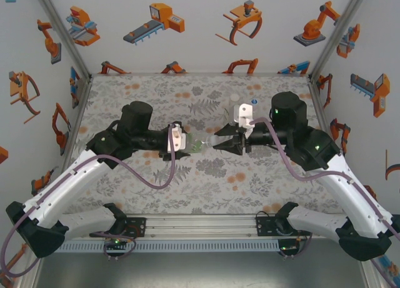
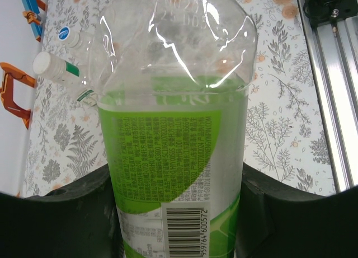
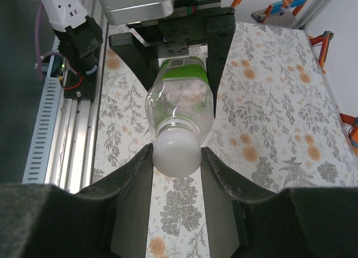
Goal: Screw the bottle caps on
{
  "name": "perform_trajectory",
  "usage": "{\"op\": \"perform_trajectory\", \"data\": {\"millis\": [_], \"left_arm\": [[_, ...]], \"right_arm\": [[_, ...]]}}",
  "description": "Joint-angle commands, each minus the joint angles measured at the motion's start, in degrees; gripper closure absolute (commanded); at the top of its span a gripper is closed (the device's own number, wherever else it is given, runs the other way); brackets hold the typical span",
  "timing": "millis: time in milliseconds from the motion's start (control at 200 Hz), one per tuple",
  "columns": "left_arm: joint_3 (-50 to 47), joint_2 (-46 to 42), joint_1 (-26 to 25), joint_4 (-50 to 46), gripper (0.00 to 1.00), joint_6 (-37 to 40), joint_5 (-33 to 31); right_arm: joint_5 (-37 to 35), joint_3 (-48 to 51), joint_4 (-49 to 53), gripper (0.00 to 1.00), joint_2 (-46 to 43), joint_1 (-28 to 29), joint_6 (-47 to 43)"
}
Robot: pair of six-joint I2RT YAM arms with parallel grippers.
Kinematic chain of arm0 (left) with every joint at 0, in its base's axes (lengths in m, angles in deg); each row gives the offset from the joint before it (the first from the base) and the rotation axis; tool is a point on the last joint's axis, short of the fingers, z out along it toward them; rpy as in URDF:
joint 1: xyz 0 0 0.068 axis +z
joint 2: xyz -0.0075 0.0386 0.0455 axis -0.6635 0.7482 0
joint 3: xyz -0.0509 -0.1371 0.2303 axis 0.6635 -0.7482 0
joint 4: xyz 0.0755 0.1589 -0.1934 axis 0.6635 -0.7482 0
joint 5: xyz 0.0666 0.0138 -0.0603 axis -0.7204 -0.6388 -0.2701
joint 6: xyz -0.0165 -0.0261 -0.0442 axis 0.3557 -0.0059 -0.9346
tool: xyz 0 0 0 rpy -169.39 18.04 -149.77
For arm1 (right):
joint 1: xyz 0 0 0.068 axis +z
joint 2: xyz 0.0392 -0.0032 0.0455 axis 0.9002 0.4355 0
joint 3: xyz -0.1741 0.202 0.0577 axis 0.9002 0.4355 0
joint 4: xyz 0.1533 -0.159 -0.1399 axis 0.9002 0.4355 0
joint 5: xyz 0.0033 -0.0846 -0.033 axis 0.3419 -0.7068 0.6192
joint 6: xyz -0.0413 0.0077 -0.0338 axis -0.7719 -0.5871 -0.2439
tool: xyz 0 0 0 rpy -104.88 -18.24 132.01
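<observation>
surface: floral-print table cover [image 1: 206,182] | near edge: aluminium rail [image 1: 200,224] | walls [image 1: 200,50]: white, orange robot-arm pictures

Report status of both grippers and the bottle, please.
Left gripper shut on labelled bottle, held level. Right gripper shut on white cap at its mouth. Other bottles off to the side, nothing blocking.

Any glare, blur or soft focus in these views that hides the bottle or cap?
Left wrist: white glare streaks on the labelled bottle, across its clear shoulder; the barcode is sharp. Right wrist: the white cap looks soft, the bottle behind it sharper. Top external: even light, bottle tiny.
</observation>
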Motion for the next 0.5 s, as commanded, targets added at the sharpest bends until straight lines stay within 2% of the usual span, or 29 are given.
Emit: {"op": "perform_trajectory", "data": {"millis": [0,335,421,496], "left_arm": [[2.14,-1.15,-0.72,-1.04,0.95,2.06,2.91],[2.41,-1.13,-1.02,-0.17,0.95,0.69,3.21],[1.94,-1.26,-1.04,1.98,1.0,-1.57,2.95],[1.45,-1.28,-0.97,4.24,1.0,-4.68,2.4]], "right_arm": [[2.34,-2.14,0.09,0.74,0.68,-0.17,-1.5],[3.23,-2.22,0.88,0.75,1.71,0.0,-1.5],[2.85,-1.9,0.55,0.76,1.67,0.14,-1.46],[2.45,-1.62,0.18,0.77,1.43,0.28,-1.55]]}}
